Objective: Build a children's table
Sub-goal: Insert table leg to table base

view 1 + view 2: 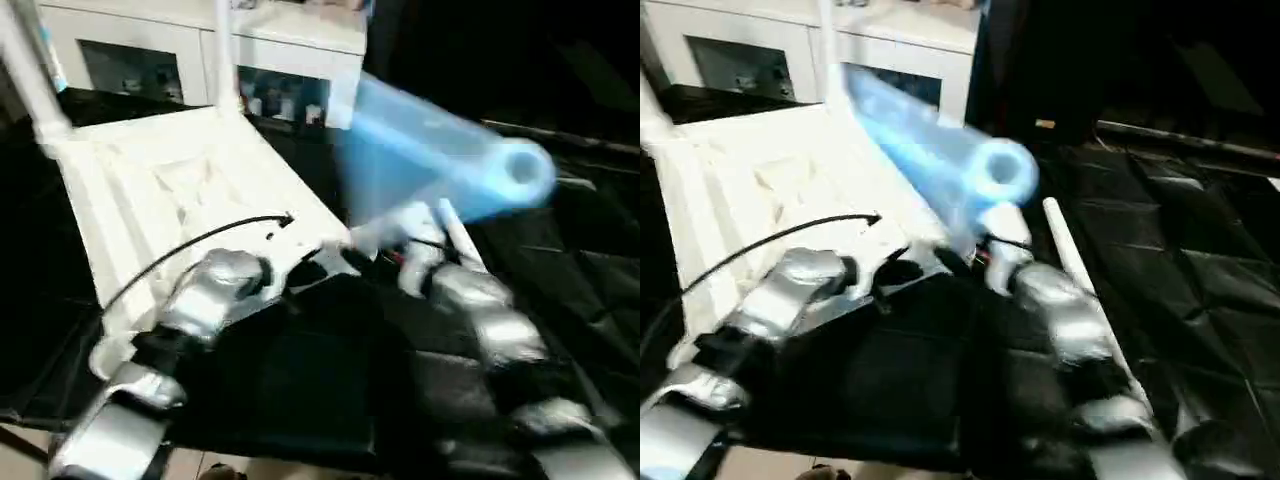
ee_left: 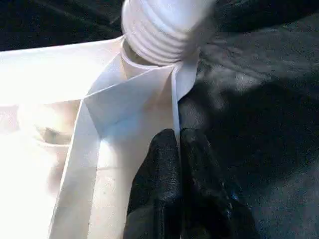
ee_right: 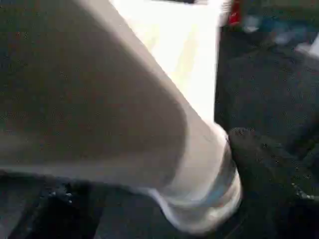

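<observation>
- The tabletop (image 1: pixel 170 190) lies underside up on the black-draped work table (image 1: pixel 560 270), ribs showing; this tabletop is the landmark for all that follows.
- At its near corner the left gripper (image 2: pixel 178 149) has its two black fingers pressed together, pinching the tabletop's thin rim just beside the corner socket.
- A white leg (image 2: pixel 164 25) has its ribbed end sitting at that socket, and its far end tilts up and away from the tabletop, toward the camera.
- The right gripper (image 3: pixel 259 164) is at the leg's ribbed end; I cannot tell whether its fingers clasp the leg.
- Judgement: to seat it well, hold the rim steady, bring the leg upright over the socket, then twist and press.
- Another leg (image 1: pixel 25 70) already stands at the tabletop's far corner.
</observation>
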